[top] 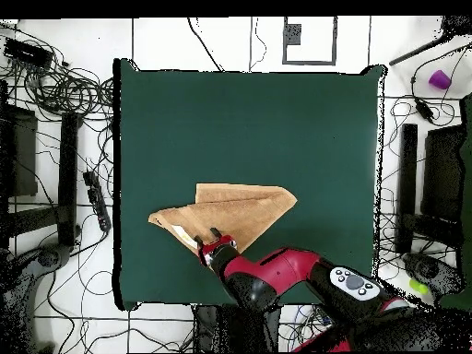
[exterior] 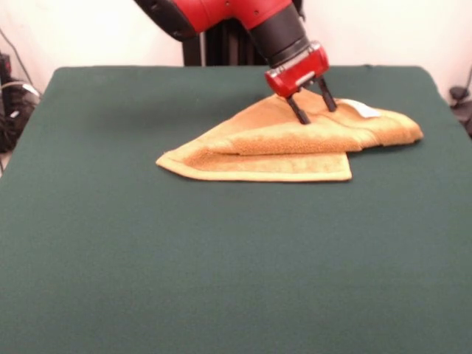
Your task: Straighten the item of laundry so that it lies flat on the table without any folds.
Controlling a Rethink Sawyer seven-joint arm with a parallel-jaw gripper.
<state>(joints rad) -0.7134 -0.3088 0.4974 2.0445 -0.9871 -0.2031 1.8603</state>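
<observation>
The mustard-yellow towel (exterior: 287, 140) lies folded over itself in a rough triangle on the far half of the dark green table (exterior: 221, 258). A small white tag (exterior: 364, 109) shows near its far right corner. In the overhead view the towel (top: 241, 208) sits in the lower middle of the table (top: 249, 111). My gripper (exterior: 314, 108) stands on the towel's far part, open, with both black fingertips pressed on or into the cloth. It also shows in the overhead view (top: 208, 236) at the towel's lower edge.
The red and black arm (top: 286, 277) comes in from the table's robot side. Cables and equipment lie on the floor around the table (top: 64, 92). A monitor stand is at the right (top: 433, 184).
</observation>
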